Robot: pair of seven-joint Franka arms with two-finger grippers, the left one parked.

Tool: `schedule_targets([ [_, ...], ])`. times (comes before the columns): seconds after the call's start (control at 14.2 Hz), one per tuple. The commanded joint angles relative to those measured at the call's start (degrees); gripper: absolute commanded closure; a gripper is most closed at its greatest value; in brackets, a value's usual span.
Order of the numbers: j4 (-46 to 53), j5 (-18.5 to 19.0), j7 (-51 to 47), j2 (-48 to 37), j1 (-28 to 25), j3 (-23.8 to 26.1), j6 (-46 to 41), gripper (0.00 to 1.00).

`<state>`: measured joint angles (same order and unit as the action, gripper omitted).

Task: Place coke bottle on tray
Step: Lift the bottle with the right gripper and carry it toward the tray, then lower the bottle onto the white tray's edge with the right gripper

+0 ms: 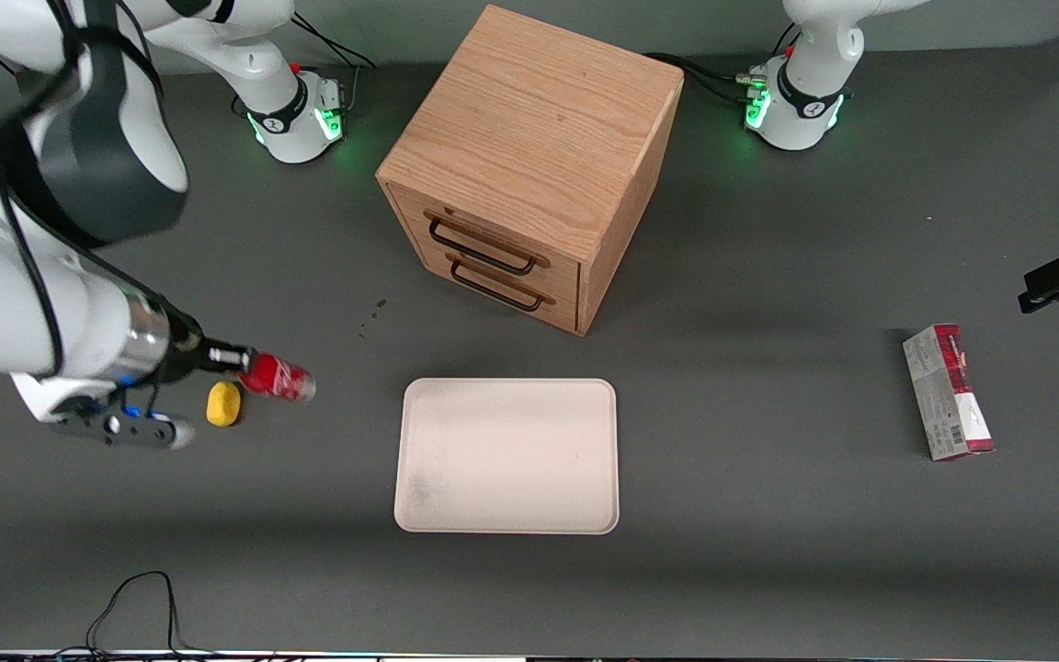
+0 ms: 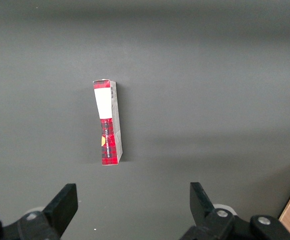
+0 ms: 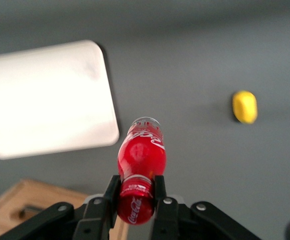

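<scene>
The gripper [image 1: 228, 360] is hanging over the working arm's end of the worktop [image 1: 768, 552], and in the front view the arm's own body is covering most of it, so only the red coke bottle [image 1: 278, 378] is sticking out, hanging roughly upright in the air with its clear base pointing down. The right wrist view is filling in what the front view is hiding: the two black fingers [image 3: 111, 192] are clamping the coke bottle [image 3: 140, 167] at its neck just beside the red cap, with the white script facing the camera. The yellow lemon-like object [image 1: 223, 403] is lying on the worktop just beside the bottle in the front view, yet the wrist view is showing it [image 3: 245, 106] well apart and far below. The cream tray [image 3: 45, 100] is being cut off at the edge there. The wooden drawer cabinet [image 1: 529, 175] is standing farther from the front camera than the tray. The red-and-grey carton [image 1: 947, 393] is lying toward the parked arm's end; its print is too small to read.
</scene>
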<state>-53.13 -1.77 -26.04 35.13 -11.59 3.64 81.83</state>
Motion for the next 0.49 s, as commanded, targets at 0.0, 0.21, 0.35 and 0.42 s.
schedule_targets([
  [0.0,5.05,0.37,-4.54,5.82,-1.86,0.40,4.54,1.00],
  [0.21,5.05,0.54,-10.51,9.95,-4.40,0.31,12.01,1.00],
  [0.35,5.05,0.63,-13.49,11.97,-5.46,0.31,16.15,1.00],
  [0.42,5.05,0.98,-15.08,13.46,-6.25,0.23,18.60,1.00],
])
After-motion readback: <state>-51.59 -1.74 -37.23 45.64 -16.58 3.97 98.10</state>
